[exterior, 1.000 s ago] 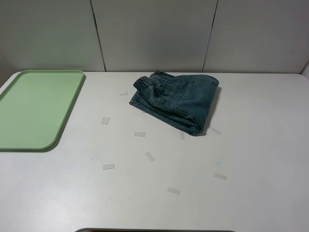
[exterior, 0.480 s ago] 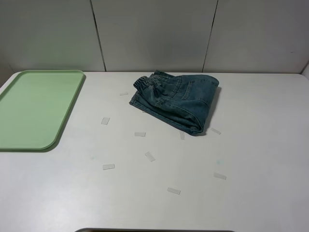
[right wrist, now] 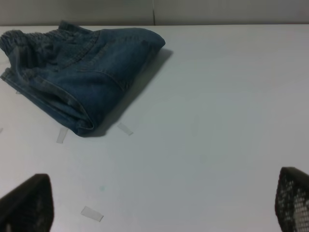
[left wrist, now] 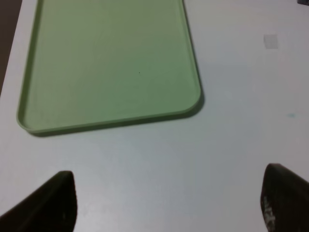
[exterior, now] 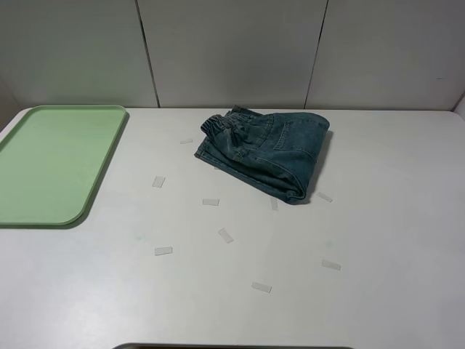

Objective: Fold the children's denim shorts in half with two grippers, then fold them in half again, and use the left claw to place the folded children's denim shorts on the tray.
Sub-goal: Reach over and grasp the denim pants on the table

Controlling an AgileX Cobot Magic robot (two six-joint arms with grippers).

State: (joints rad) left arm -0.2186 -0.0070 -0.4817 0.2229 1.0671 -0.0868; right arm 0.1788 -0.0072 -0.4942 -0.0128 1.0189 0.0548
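Two grippers are hanging above a white table (exterior: 378, 247), and both are holding nothing. The left gripper (left wrist: 166, 205) is looking down at the tray (left wrist: 106, 63). Its two black fingers (left wrist: 53, 203) are standing wide apart, with only bare table showing between them. The right gripper (right wrist: 159, 205) is pointing toward the shorts (right wrist: 82, 67). Its fingers are spread wide too, and table with a bit of pale tape is showing between them. Neither gripper is touching the shorts or the tray.

The shorts are lying on the table near the back wall, about in the middle, well apart from the tray. They are sitting folded in a thick bundle. Their bunchy waistband is lying on the side nearer the tray, and a rounded fold is facing the front. The tray is sitting flat by the left edge of the table. Several small bits of pale tape (exterior: 225, 235) are lying on the table in front of the shorts, and two of them are sitting just beside the front fold.
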